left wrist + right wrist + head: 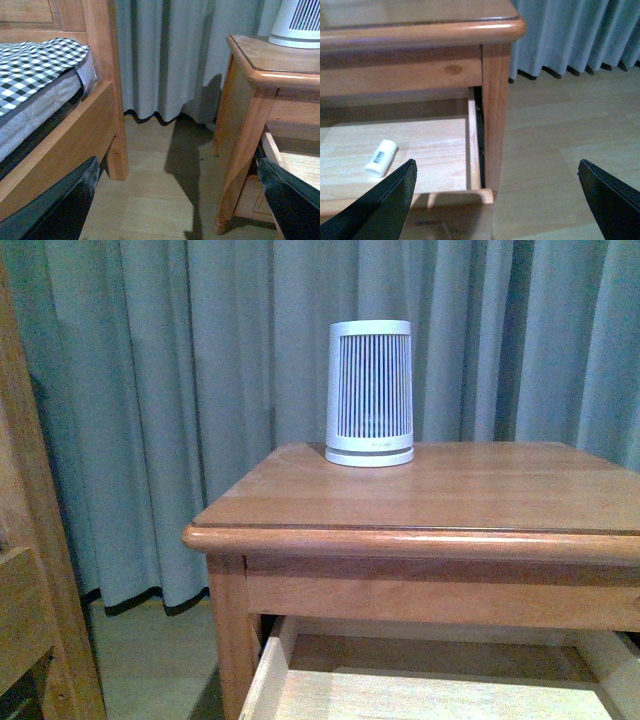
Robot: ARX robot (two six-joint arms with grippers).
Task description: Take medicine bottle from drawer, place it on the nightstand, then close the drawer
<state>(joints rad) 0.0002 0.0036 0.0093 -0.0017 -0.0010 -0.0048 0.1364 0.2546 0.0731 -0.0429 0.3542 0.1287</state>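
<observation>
My right gripper is spread wide and empty; left gripper likewise. Medicine bottle lies on its side in the open drawer, just ahead of one right finger, off-centre. Risk: dropping straight in clips the drawer wall, or that finger sets the bottle rolling.

Grey-blue curtains, seemingly laminate floor

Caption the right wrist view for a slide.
Right gripper, open, faces the nightstand's open drawer, where the medicine bottle lies on its side.
</observation>
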